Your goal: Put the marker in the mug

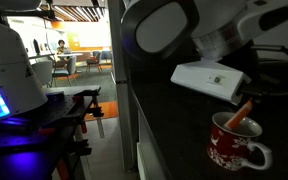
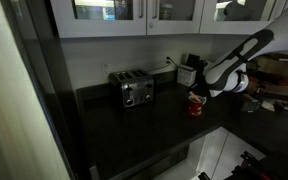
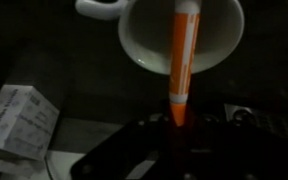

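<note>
The red mug (image 1: 239, 146) with a white pattern stands on the dark counter; it also shows in an exterior view (image 2: 195, 104). In the wrist view its white inside (image 3: 149, 35) fills the top, with the handle (image 3: 97, 8) at the upper left. The orange marker (image 3: 184, 55) points into the mug's opening. My gripper (image 3: 179, 125) is opening around the marker's near end, and its dark fingers are hard to make out. In an exterior view the marker (image 1: 240, 113) slants from my gripper (image 1: 252, 98) down into the mug, its tip inside the rim.
A silver toaster (image 2: 136, 90) stands on the counter (image 2: 134, 135) away from the mug. A dark object is by the back wall. A small white box (image 3: 14, 115) lies near the gripper. The counter's front edge drops off below.
</note>
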Available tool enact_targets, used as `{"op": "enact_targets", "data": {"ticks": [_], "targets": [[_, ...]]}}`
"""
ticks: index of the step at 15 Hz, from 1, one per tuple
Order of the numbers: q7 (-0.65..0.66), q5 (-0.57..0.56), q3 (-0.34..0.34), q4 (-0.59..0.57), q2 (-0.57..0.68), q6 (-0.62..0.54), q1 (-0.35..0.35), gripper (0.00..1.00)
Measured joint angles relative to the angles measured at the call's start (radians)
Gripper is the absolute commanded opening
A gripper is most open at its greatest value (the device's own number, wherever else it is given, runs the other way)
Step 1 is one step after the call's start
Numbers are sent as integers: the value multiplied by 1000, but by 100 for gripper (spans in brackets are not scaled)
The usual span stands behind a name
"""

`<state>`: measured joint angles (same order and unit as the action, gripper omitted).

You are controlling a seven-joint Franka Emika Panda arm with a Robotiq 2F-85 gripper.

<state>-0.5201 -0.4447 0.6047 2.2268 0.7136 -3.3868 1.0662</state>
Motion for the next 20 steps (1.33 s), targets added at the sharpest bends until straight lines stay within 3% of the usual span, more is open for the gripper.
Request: {"op": "enact_targets", "data": {"ticks": [3, 6, 9, 12, 14, 18, 20], "targets": [[59, -13, -48, 1, -27, -4, -39, 74], [133, -6, -144, 16, -124, -7, -136, 98], [199, 32, -296, 60, -281, 33, -310, 100], [236, 83, -428, 116, -436, 198, -500, 100], [278, 91, -434, 150, -503, 321, -564, 100], [303, 191, -347, 182, -535, 463, -581, 100], [294, 260, -397, 183, -538, 474, -648, 100]]}}
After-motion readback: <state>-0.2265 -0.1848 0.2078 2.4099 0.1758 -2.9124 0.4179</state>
